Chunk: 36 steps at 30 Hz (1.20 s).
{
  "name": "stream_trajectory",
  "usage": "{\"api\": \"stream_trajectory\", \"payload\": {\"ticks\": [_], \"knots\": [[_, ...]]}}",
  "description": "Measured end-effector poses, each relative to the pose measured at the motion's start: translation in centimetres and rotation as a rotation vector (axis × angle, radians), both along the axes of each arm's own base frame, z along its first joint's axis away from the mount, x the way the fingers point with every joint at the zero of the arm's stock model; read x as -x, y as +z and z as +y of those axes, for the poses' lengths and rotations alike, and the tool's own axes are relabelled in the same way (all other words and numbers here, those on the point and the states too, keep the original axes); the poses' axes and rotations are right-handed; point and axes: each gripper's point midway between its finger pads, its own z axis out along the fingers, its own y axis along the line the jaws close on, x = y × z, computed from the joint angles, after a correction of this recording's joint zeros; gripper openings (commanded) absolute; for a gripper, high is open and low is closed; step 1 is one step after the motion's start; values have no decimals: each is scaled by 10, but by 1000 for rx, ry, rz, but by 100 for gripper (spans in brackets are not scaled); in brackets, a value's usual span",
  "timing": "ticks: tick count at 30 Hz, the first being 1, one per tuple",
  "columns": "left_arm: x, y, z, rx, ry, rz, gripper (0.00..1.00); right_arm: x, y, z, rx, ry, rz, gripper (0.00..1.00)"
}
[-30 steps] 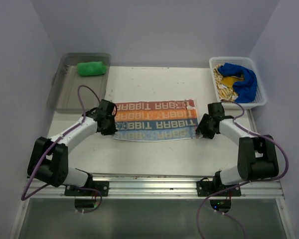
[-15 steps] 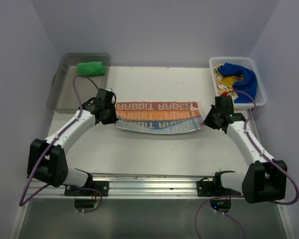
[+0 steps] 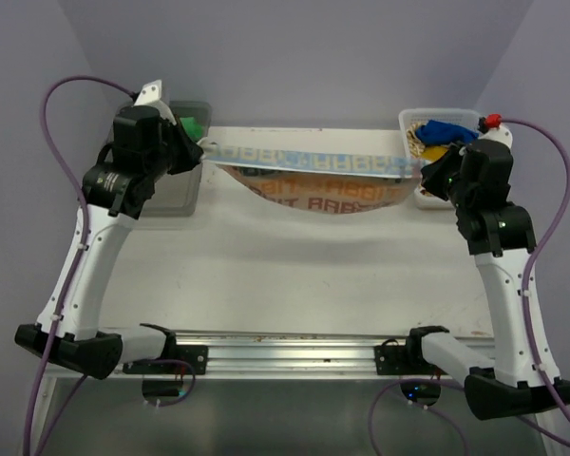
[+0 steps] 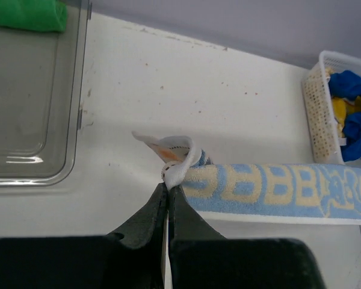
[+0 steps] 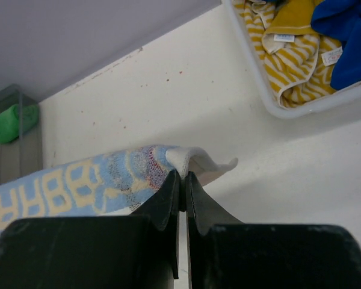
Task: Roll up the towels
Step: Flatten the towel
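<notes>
The printed towel (image 3: 313,180), with blue, orange and white lettered blocks, hangs stretched in the air over the back of the table and sags in the middle. My left gripper (image 3: 201,147) is shut on its left corner, and the pinched white hem shows at my left gripper (image 4: 168,185). My right gripper (image 3: 426,174) is shut on the right corner, which folds over my right gripper (image 5: 182,174). A rolled green towel (image 4: 24,13) lies in the clear bin (image 4: 42,120). The blue towel (image 5: 343,30) and the yellow striped towel (image 5: 283,54) lie in the white basket (image 5: 259,78).
The clear bin (image 3: 185,190) stands at the back left, partly hidden behind my raised left arm. At the back right corner is the white basket (image 3: 410,122). Purple walls close in the back and both sides. A metal rail runs along the near edge.
The printed towel lay flat on the table. Both arms have risen and moved back with its corners, lifting it off the surface and pulling it taut.
</notes>
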Motion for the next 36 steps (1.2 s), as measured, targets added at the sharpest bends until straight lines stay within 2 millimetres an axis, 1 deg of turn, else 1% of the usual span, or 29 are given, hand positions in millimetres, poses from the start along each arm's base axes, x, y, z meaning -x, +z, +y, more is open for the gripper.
{"api": "stream_trajectory", "payload": {"ticks": [1,3,5,6,8,10,11,13,15,17,18,20,25,27,30,32,33,34,36], "knots": [[4,13,0,11,-4,-31,0,3,4,-1,2,-5,-9,0],[11,32,2,23,-6,-72,0,10,12,-4,7,-14,-24,0],[18,40,4,28,-5,-89,0,16,14,-7,14,-24,-25,0],[21,41,5,27,-5,-86,0,19,14,-8,19,-28,-21,0],[26,37,6,25,-4,-64,0,24,13,-9,23,-31,-12,0],[29,28,5,33,-8,-34,0,31,12,-11,31,-34,-3,0],[31,22,4,34,-11,-17,0,35,11,-13,36,-39,2,0],[41,1,2,41,-23,33,0,47,9,-16,44,-48,3,0],[58,-25,2,51,-33,97,0,63,2,-18,49,-49,17,0],[83,-49,3,70,-51,155,0,82,-4,-19,50,-46,29,0],[97,-57,2,81,-64,177,0,92,-7,-20,51,-45,37,0],[125,-67,3,104,-92,204,0,113,-13,-22,48,-45,57,0],[176,-64,7,155,-111,238,0,162,-24,-22,7,-45,110,0],[196,-61,7,180,-130,242,0,174,-23,-19,-26,-46,111,0],[224,-57,3,242,-172,246,0,181,-23,-19,-59,-65,107,0],[231,-60,3,260,-166,262,0,184,-34,-19,-71,-74,128,0],[232,-66,4,254,-155,281,0,184,-45,-19,-72,-77,154,0],[229,-74,6,242,-140,305,0,185,-60,-18,-70,-78,186,0],[218,-95,9,200,-100,371,0,185,-98,-15,-66,-69,301,0]]}}
